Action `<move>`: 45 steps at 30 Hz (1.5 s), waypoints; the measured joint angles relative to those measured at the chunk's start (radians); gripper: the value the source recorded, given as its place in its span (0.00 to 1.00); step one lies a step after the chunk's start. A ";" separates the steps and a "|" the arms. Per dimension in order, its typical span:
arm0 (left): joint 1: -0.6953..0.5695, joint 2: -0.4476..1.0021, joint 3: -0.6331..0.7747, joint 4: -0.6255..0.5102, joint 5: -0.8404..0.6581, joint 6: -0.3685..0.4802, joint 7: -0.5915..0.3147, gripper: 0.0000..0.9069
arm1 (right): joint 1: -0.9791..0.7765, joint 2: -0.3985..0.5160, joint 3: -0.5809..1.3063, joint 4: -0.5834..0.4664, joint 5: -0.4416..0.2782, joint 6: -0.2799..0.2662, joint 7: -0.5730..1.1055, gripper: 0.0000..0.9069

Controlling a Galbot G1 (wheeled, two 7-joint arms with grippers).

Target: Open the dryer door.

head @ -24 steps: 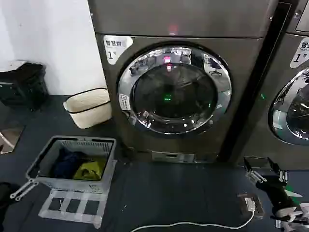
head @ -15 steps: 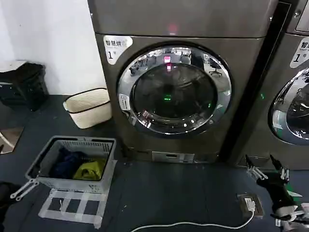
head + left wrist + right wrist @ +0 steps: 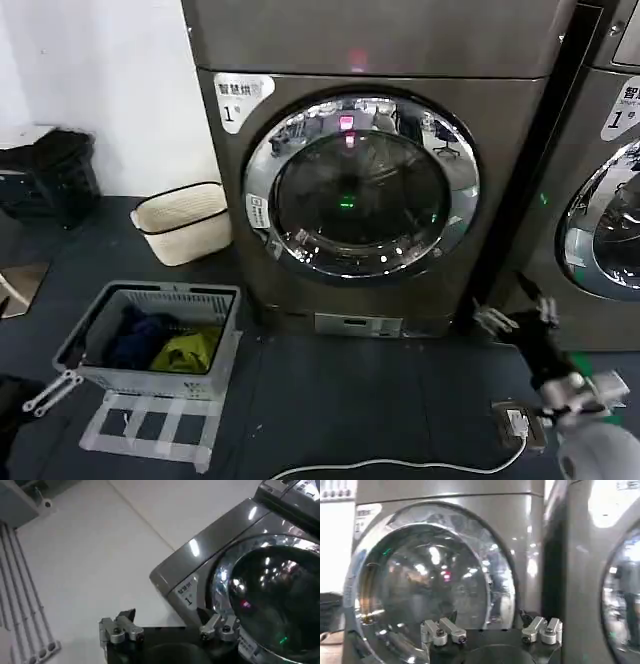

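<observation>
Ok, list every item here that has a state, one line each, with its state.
dryer door: shut, flush against the machine front.
right end effector: open, raised low beside the dryer's lower right corner, touching nothing.
left end effector: open, holding nothing.
laundry basket: on the floor, holding blue and yellow clothes.
second machine's door: shut.

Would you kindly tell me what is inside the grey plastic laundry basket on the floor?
Grey plastic laundry basket: dark blue garment beside a yellow-green one. Anything beneath them is covered.
</observation>
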 joint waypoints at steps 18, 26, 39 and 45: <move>0.012 -0.033 -0.021 -0.018 0.005 -0.007 0.009 1.00 | 0.375 -0.058 -0.306 -0.223 0.019 0.034 -0.035 1.00; 0.015 -0.046 -0.024 -0.033 0.003 -0.012 0.013 1.00 | 0.482 -0.038 -0.395 -0.317 0.018 0.043 -0.037 1.00; 0.017 -0.056 -0.024 -0.033 0.003 -0.021 0.016 1.00 | 0.631 -0.003 -0.506 -0.426 0.018 0.051 -0.046 1.00; 0.017 -0.059 -0.025 -0.036 0.003 -0.021 0.019 1.00 | 0.676 0.022 -0.552 -0.456 0.018 0.051 -0.060 1.00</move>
